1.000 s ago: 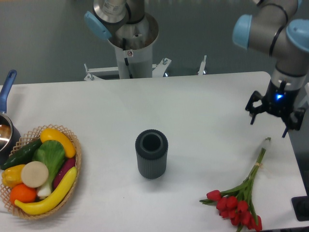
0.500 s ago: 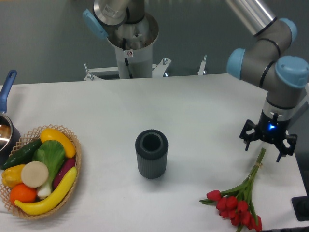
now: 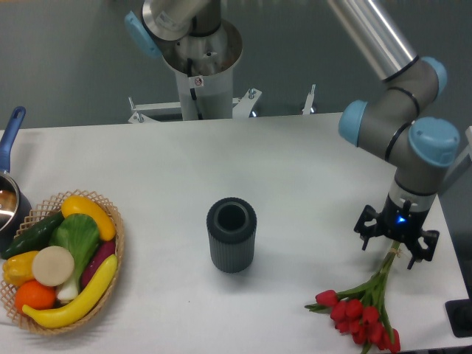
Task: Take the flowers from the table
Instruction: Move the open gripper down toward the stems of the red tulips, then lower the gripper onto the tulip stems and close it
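Basket holds produce; vase holds nothing.

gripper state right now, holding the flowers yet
Gripper: open, fingers still above the stems of the flowers, holding nothing yet.

Matt white table; ribbed dark vase; woven basket.

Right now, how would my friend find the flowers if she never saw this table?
Start at the white table and go to its front right corner, right of the dark ribbed vase. The flowers lie flat there, thin green stems reaching up under the robot's claw. Nothing else nearby has red buds.
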Available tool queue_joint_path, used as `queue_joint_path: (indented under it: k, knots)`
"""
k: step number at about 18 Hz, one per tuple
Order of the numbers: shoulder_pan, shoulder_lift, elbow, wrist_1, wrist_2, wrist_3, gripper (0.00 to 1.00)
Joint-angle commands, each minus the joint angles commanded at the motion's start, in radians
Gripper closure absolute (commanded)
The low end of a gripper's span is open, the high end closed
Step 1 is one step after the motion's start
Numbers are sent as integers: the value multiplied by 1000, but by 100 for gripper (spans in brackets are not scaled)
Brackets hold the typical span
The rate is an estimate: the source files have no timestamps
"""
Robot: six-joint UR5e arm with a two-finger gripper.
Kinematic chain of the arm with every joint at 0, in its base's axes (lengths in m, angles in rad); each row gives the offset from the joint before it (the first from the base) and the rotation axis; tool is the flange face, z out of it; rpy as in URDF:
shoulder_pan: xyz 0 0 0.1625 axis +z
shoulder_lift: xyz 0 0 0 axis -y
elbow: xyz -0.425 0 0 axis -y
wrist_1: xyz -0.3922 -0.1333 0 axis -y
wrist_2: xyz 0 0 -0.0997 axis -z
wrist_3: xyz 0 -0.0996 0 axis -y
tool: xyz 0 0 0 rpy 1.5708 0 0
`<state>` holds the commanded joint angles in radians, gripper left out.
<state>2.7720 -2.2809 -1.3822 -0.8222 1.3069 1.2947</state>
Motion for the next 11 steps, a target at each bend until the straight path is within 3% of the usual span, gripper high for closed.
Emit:
queue_joint_path:
  k: [11]
  knots:
    - [-22, -46, 34, 9, 60, 0, 0]
